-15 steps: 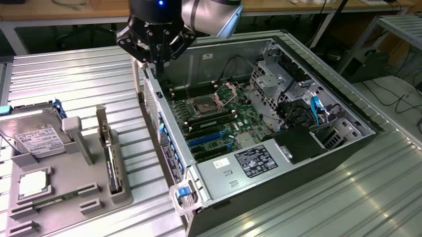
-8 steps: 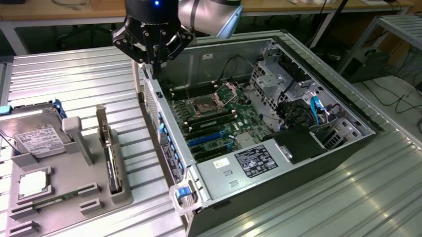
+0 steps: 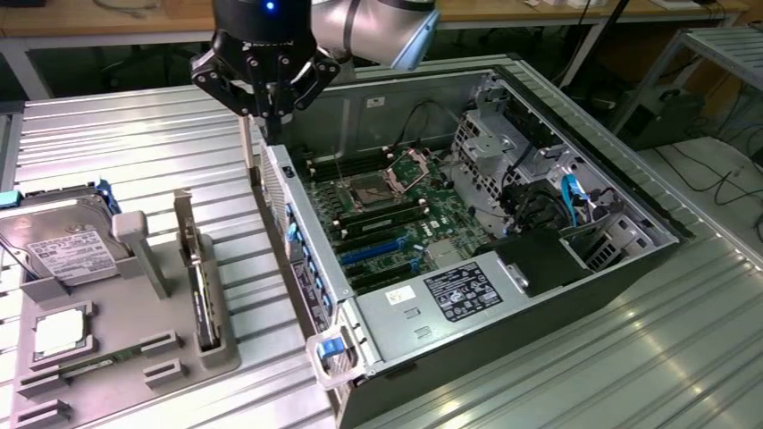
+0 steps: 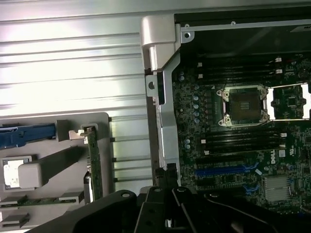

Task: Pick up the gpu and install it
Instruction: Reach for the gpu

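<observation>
The gpu (image 3: 205, 299) is a slim dark card with a silver end bracket. It stands on edge in a slot of the grey holder (image 3: 221, 356) at the exterior view's left. From the wrist it shows edge-on as a green strip, the gpu (image 4: 94, 165). My gripper (image 3: 272, 132) hangs shut and empty above the far end of the open computer case's left wall, apart from the card and toward the exterior view's right of it. In the wrist view the gripper (image 4: 168, 221) sits over that wall's edge, with the motherboard (image 4: 243, 145) beside it.
The motherboard has blue expansion slots (image 3: 375, 255) and an open processor socket (image 4: 243, 104). A silver hard drive (image 3: 60, 246) and a square processor chip (image 3: 60, 332) also rest in the holder. Cables and a drive cage (image 3: 560, 206) fill the case's right side. The table top (image 3: 143, 143) is ribbed metal.
</observation>
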`<state>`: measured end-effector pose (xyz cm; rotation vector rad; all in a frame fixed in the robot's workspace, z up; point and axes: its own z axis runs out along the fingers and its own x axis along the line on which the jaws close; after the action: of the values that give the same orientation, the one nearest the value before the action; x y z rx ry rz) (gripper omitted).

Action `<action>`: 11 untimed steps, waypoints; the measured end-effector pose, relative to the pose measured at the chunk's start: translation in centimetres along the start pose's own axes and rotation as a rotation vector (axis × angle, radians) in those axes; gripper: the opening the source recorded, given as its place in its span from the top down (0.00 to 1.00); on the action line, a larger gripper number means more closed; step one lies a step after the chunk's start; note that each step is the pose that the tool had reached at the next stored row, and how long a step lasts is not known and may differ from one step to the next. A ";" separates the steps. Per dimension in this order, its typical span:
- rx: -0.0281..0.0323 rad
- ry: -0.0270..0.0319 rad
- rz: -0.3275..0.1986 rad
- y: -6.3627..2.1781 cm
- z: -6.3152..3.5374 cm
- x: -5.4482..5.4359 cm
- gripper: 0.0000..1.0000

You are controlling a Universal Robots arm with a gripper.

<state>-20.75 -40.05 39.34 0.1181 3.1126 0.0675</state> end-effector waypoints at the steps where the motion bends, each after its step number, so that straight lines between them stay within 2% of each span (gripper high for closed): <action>1: -0.0001 -0.0001 0.000 -0.09 -0.01 0.2 0.89; 3: -0.0002 -0.0001 0.000 -0.37 -0.03 0.8 0.89; 5: -0.0001 0.0000 0.000 -1.00 -0.08 1.6 0.89; 11: -0.0001 -0.0001 0.000 -2.03 -0.15 2.8 0.89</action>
<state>-23.72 -41.87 39.33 0.1179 3.1125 0.0676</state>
